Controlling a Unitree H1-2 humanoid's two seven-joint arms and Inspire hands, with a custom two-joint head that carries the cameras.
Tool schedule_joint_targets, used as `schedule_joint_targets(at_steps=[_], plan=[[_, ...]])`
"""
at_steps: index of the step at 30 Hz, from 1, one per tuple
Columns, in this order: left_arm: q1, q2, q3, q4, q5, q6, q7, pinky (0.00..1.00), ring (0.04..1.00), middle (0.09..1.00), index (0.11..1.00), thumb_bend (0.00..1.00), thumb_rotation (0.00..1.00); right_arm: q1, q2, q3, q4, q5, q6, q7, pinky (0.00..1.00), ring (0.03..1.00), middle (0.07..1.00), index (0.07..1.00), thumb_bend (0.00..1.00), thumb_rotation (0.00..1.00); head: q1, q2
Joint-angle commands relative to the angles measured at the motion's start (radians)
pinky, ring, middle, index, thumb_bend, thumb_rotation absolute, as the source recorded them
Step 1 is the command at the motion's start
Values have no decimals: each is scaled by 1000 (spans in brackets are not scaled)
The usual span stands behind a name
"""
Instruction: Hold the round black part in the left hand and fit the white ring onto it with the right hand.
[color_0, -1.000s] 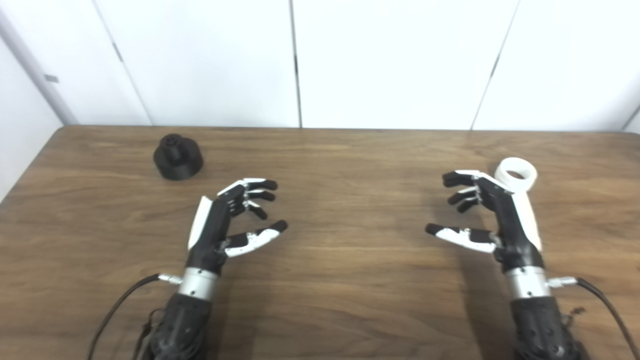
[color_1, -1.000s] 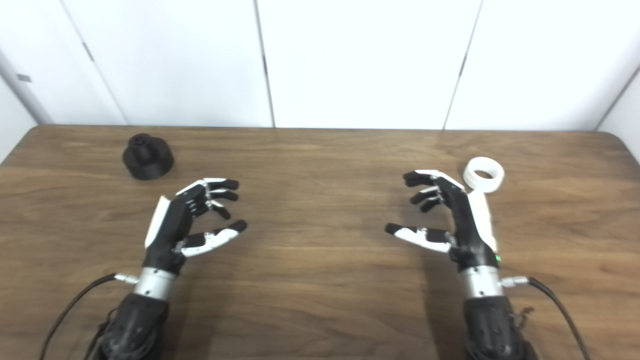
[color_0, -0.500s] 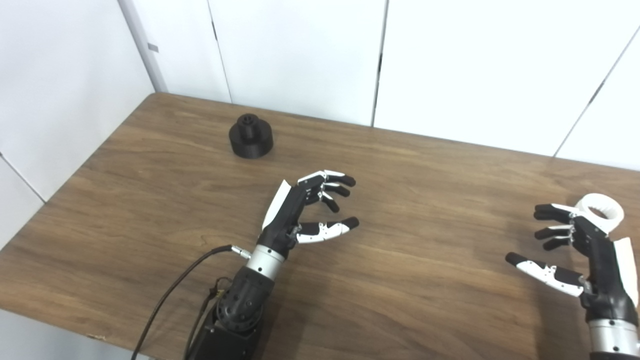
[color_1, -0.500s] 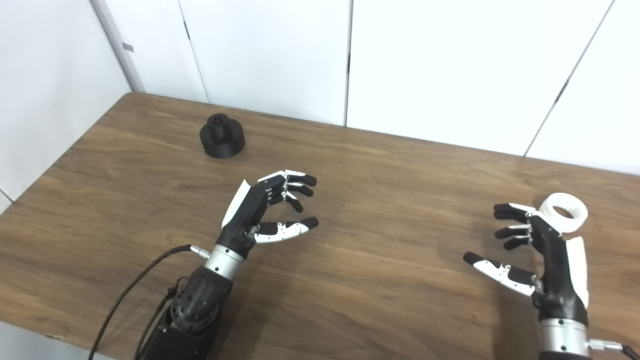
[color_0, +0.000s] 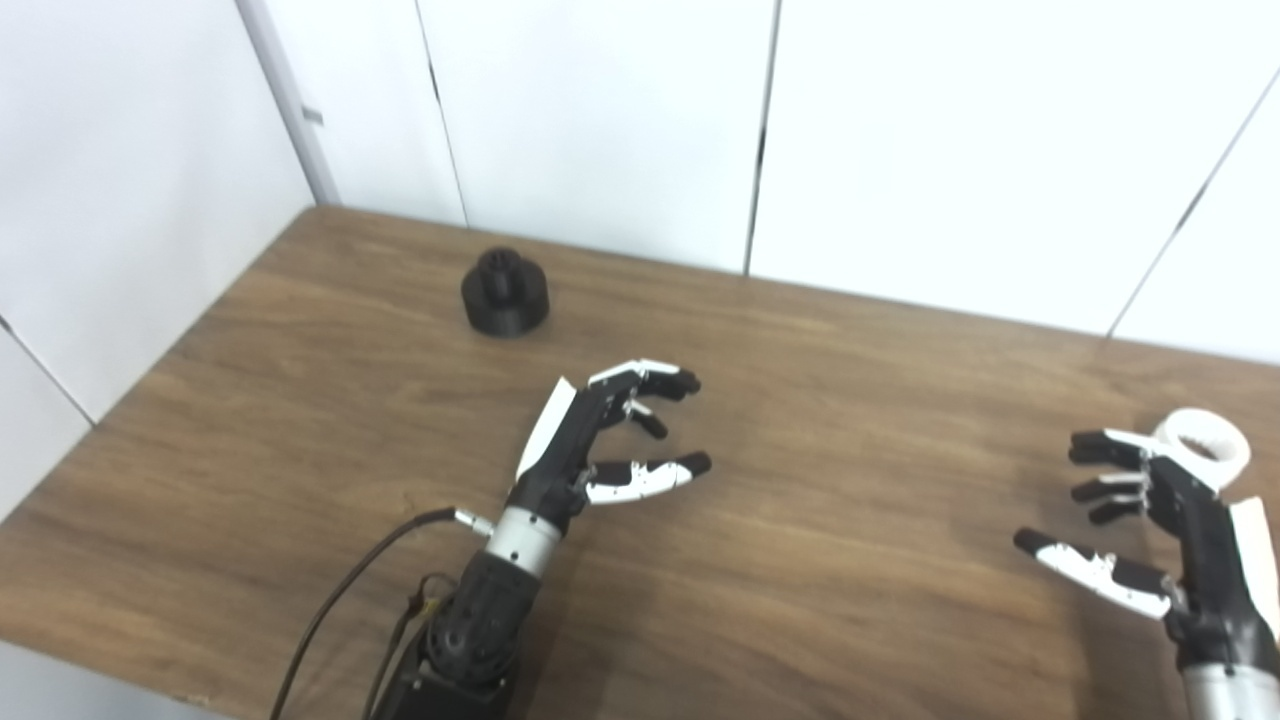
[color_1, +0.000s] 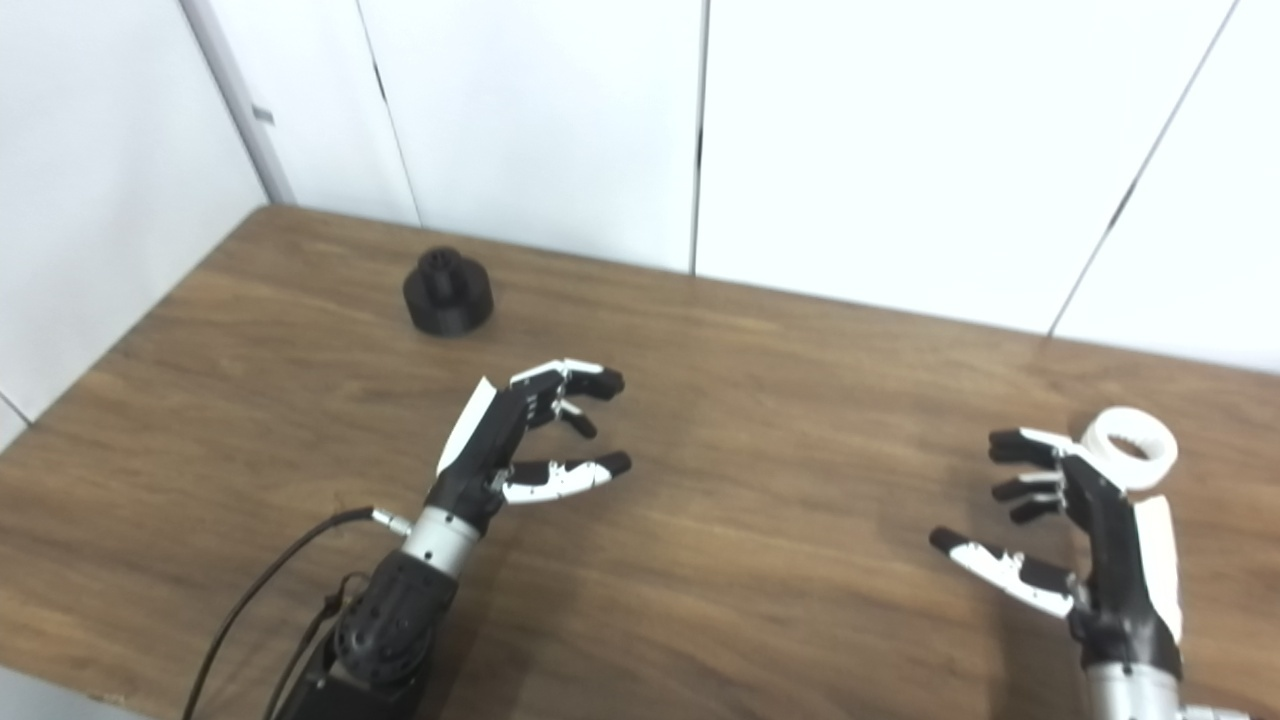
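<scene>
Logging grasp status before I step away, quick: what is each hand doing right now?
Left hand: open, holding nothing, apart from the round black part.
Right hand: open, holding nothing, beside the white ring.

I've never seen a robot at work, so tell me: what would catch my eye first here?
Two black-and-white hands, the left hand and the right hand, hover open over a wooden table. A round black part sits far back on the left; a white ring lies just beyond the right hand.

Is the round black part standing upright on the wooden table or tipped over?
Upright. The round black part rests on its wide base on the wooden table, its narrower knob pointing up.
</scene>
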Motion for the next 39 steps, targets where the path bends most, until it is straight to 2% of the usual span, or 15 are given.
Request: schedule_joint_targets(at_steps=[1,5,9,16,23,26,31,36,39], plan=[[-47,17,11,-50,42,8,30,582,755,754,635,781,113,-29,-16,-8,-18,9,-22,-3,434,540,655,662,709,2,2,-1],[-67,50,23,-70,77,46,30,625,776,770,647,780,159,-30,-17,-9,-13,9,-29,-4,429,535,654,662,709,0,2,-3],[-93,85,37,-75,53,69,15,635,775,777,650,773,129,-30,-18,-10,-12,10,-29,-2,431,535,654,663,707,0,4,-4],[-139,157,55,-92,148,139,34,673,780,772,645,783,174,-29,-23,-11,-5,17,-34,1,437,543,663,665,703,10,5,-8],[-182,199,75,-96,224,173,65,649,766,760,627,783,157,-27,-30,-13,2,26,-40,3,443,547,666,665,705,0,8,-10],[-199,216,85,-105,252,211,63,690,789,783,639,784,182,-25,-31,-14,3,27,-40,1,439,543,665,662,708,0,9,-9],[-229,235,107,-93,255,243,67,732,824,803,642,793,171,-25,-34,-13,8,27,-51,-1,441,551,668,660,707,0,8,-8],[-247,256,117,-73,260,248,84,710,823,815,651,806,177,-21,-33,-15,-1,27,-40,1,446,557,671,661,711,0,9,-6],[-261,265,120,-70,276,287,82,725,837,824,655,805,161,-18,-34,-16,-3,30,-41,2,446,557,672,660,712,0,8,-5]])
